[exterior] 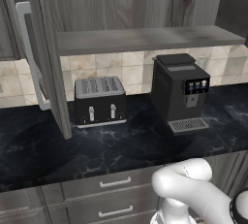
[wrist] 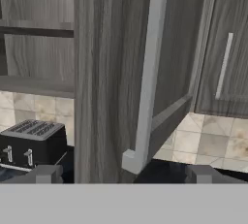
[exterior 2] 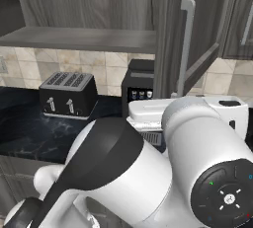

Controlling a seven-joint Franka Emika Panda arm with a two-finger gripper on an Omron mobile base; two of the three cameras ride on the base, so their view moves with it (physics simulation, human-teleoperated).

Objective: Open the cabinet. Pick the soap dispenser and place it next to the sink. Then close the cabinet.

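Cabinet doors stand open (upper shelves cut off)

The robot's arm hides the bottom of the coffee machine; the cabinet door covers its side; the cabinet's top is cut off.

A black toaster stands beside a coffee machine on the dark countertop.

Cabinet door stands open, silver handle facing near. Black toaster on dark countertop, far left.
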